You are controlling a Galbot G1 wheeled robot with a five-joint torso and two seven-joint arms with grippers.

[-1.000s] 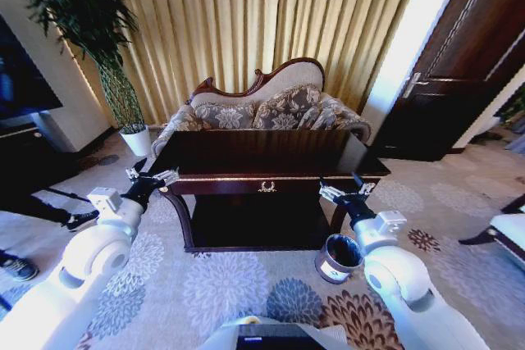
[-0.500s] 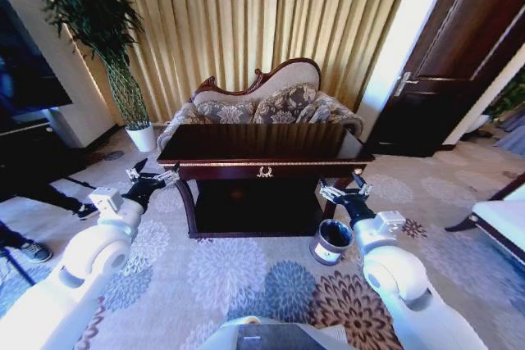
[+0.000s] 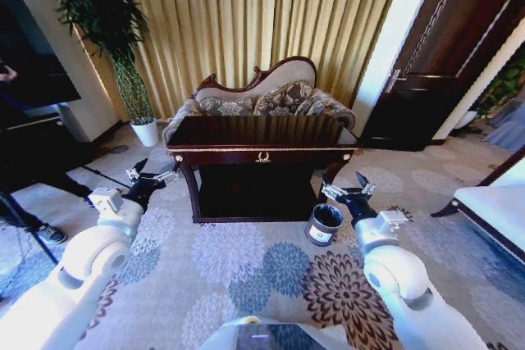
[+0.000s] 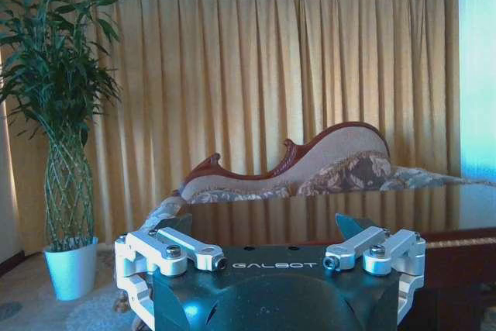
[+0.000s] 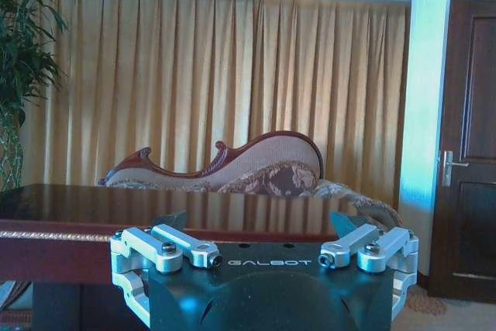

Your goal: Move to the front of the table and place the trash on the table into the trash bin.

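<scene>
Hovering above the carpet, your left pincer (image 3: 153, 174) hangs released, fingers spread, just off the front left corner of the table (image 3: 262, 156) and not touching it. Your right pincer (image 3: 347, 190) is released too, fingers splayed, held near the table's front right leg, right beside the trash bin (image 3: 324, 225).

The bin stands upright on the patterned carpet (image 3: 246, 260) by that leg, grey with a dark inside and a white label on its side; what it holds cannot be told.

From the head view you see the dark, glossy tabletop reflecting the curtains, with a gold ornament at the middle of the front rail and a low shelf beneath. No trash can be made out on that surface.

Behind the table sits the carved floral sofa (image 3: 262, 97), backed by gold curtains (image 3: 254, 22). A tall plant in a white pot (image 3: 148, 132) stands at far left, a dark door (image 3: 443, 63) at right.
</scene>
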